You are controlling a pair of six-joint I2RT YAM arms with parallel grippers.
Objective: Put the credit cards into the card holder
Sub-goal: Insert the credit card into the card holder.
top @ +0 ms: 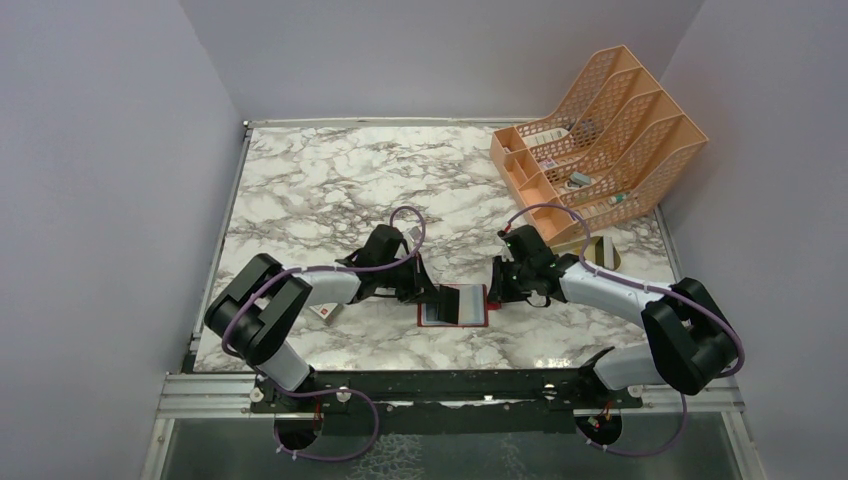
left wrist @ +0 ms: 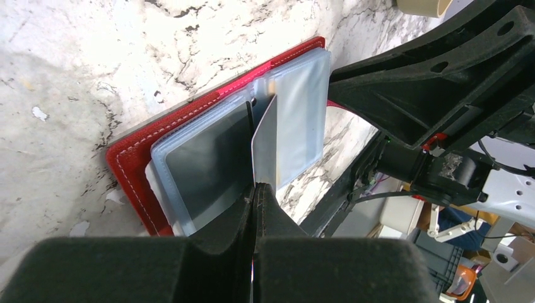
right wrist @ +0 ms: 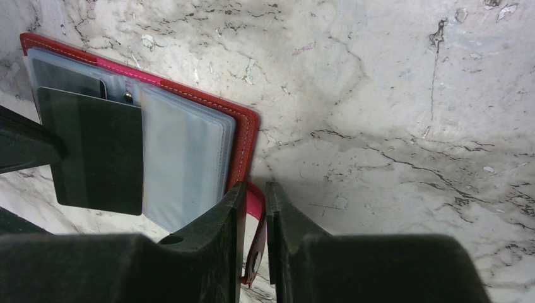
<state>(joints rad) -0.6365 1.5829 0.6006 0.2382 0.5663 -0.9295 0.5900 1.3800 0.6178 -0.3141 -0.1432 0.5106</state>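
On the left, a credit card (left wrist: 266, 142) is pinched by one edge in the fully closed left gripper (left wrist: 254, 189) and held steeply over the open card holder (left wrist: 129, 161), which lies flat on the marble table (left wrist: 57, 95) between the arms. The card is judged light, stiff and slick, so an edge grip suits it; the clear sleeves (right wrist: 183, 164) look floppy. On the right, the snap tab (right wrist: 254, 252) lies loose between the fingers of the nearly closed right gripper (right wrist: 255, 189).

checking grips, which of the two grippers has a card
The left gripper, shut on a card held over the open card holder; the right gripper has only the holder's red snap tab loose between its fingers.
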